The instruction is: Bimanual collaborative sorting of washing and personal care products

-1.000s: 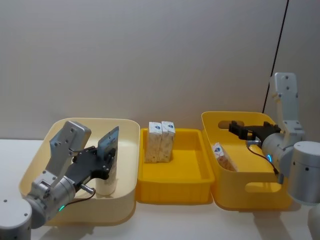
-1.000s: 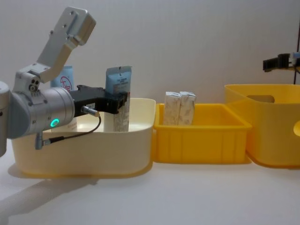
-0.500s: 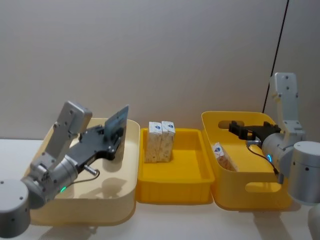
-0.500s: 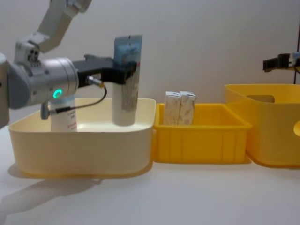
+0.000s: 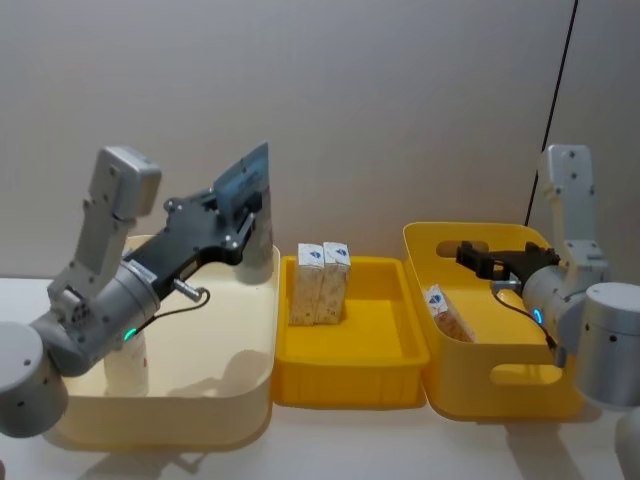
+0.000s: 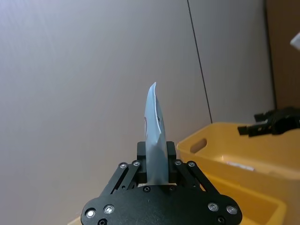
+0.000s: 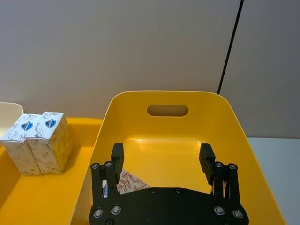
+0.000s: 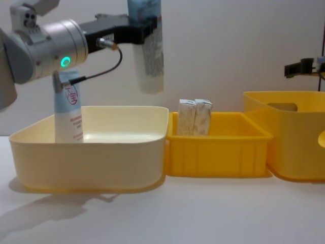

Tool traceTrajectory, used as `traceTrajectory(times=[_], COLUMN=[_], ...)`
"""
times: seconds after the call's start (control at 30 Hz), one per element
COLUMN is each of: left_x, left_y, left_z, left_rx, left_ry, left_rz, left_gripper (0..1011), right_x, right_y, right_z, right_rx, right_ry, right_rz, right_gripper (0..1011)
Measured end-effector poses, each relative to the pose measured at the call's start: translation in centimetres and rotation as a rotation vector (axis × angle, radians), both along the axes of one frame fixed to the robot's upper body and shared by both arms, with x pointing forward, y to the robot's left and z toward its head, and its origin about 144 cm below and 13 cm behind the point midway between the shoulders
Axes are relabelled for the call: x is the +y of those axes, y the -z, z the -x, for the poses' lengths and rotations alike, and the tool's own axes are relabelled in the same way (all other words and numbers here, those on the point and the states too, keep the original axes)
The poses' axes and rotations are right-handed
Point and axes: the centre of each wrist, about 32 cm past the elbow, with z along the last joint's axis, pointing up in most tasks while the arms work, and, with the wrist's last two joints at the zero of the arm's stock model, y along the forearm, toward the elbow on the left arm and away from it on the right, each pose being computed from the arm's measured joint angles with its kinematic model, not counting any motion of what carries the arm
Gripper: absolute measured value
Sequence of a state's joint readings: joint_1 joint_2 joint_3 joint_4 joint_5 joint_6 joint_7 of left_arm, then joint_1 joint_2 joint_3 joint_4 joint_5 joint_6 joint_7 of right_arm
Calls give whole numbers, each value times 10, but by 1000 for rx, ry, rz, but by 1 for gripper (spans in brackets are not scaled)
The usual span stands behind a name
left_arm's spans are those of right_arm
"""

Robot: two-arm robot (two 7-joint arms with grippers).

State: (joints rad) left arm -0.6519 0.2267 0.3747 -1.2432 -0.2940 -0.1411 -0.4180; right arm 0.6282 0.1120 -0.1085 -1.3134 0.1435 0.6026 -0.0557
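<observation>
My left gripper (image 5: 235,215) is shut on a pale-blue squeeze tube (image 5: 252,205), holding it in the air above the far right corner of the cream bin (image 5: 255,400). The chest view has this tube (image 8: 147,56) hanging clear over the bin's rim. A second tube (image 8: 68,109) stands upright in the cream bin at its left. Two small white cartons (image 5: 322,282) stand side by side in the middle yellow tray (image 5: 350,385). Over the right yellow bin (image 5: 500,400) my right gripper (image 7: 161,152) hovers open, with another carton (image 7: 129,183) lying in the bin beneath it.
The three containers stand in a row, touching, on a white table (image 8: 162,213). A plain wall is close behind them, with a black cable (image 5: 555,100) running down it at the right. There is free table in front of the bins.
My left gripper has lifted the tube up out of the cream bin and carried it toward the right. The right gripper has stayed still.
</observation>
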Motion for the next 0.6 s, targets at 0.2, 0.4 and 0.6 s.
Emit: traceTrajectory(times=[0.2,0.4,0.6], left_x=[-1,0,0], left_y=[-7,-8,-5], left_z=[-2,-5,-8], left_rx=[-33,-43,-40], left_ry=[36,52,62], left_rz=[70,116,145], left_gripper=[226,226,226], right_x=[1,2,2], right_y=[1,6,10], right_z=[0,1,3], right_rx=[-21,-58,-85], right_ry=[-30,-98,-163], right_rz=[20,50,74], right_gripper=[1001,1001,1001])
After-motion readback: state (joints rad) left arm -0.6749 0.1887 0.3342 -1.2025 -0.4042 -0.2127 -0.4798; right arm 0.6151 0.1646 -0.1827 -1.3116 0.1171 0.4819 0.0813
